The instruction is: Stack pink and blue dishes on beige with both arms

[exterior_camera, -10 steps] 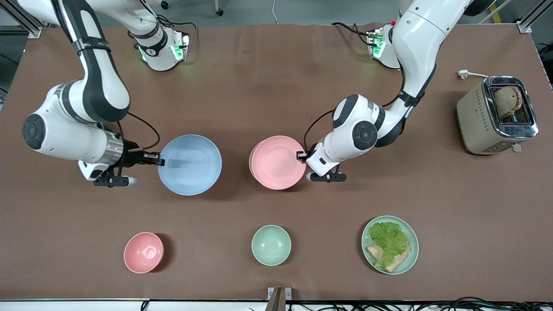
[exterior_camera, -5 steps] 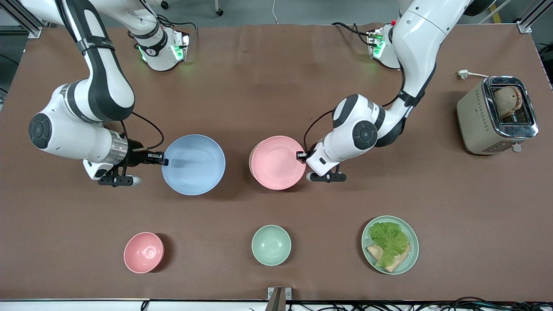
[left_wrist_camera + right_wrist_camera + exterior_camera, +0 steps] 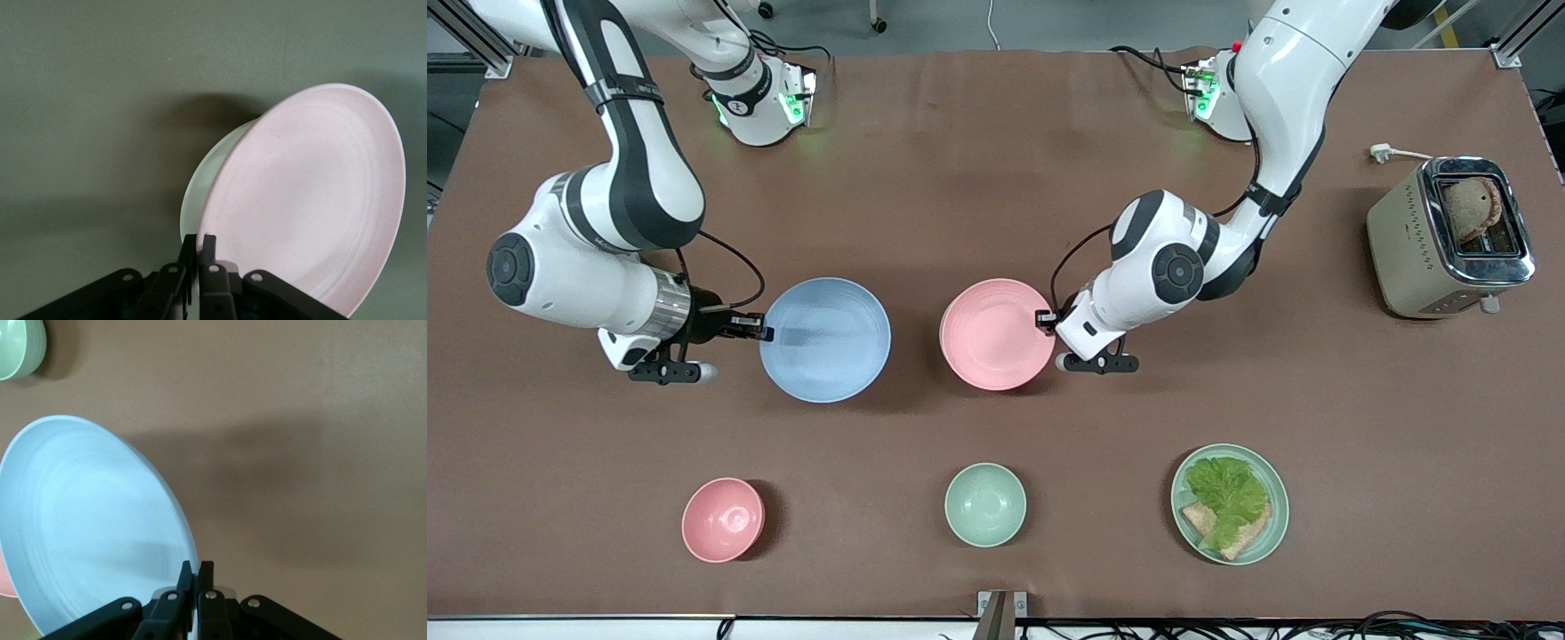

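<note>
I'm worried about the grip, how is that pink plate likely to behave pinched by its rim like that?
The pink plate looks stiff: held only at its rim by the shut left gripper, it keeps its shape. Pinched at one edge, it hangs tilted over the beige plate, so it may pivot. Its matte surface probably resists slipping.

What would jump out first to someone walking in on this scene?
Two white robot arms each pinch a plate by its rim at mid-table: the right hand holds the blue plate, and the left hand holds the pink plate over a beige plate. A toaster stands at the left arm's end.
</note>
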{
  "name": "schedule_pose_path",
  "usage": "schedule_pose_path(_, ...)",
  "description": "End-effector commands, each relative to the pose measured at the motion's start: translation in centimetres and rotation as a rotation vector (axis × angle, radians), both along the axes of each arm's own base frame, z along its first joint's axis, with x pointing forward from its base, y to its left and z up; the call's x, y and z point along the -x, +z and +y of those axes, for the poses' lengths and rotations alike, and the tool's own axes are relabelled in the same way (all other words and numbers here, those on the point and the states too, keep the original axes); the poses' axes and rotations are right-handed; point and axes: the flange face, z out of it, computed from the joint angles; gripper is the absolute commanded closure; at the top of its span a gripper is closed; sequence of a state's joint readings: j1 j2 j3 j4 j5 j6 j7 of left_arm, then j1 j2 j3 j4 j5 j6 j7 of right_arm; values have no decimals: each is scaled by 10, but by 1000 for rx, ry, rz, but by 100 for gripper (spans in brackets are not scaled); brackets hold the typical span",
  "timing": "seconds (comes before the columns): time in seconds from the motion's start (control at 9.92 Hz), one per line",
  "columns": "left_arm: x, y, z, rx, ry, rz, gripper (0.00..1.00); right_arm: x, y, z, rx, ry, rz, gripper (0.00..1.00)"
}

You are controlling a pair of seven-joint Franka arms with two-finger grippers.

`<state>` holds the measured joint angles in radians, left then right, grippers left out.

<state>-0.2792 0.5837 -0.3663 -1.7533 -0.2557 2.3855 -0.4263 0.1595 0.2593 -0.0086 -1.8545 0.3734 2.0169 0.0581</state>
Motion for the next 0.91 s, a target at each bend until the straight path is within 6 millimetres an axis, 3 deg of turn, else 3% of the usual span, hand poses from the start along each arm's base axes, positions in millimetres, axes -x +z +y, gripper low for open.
schedule_pose_path(0.0,6,-37,-4,9,15,-3,99,6,4,1,-6,-20,-4,99)
schedule_pose_path(0.4,13,-68,-6,2,14,7,96,16,-13,23,3,-22,-5,99)
schedule_pose_path(0.5,16,-70,-5,-2,13,13,96,20,-12,41,0,-20,1,99)
schedule_pose_path(0.6,16,-70,-6,-2,13,13,87,23,-12,57,1,-33,11,99)
schedule_pose_path(0.81,21,-68,-8,-4,6,16,44,31,-11,96,-2,-53,-3,99)
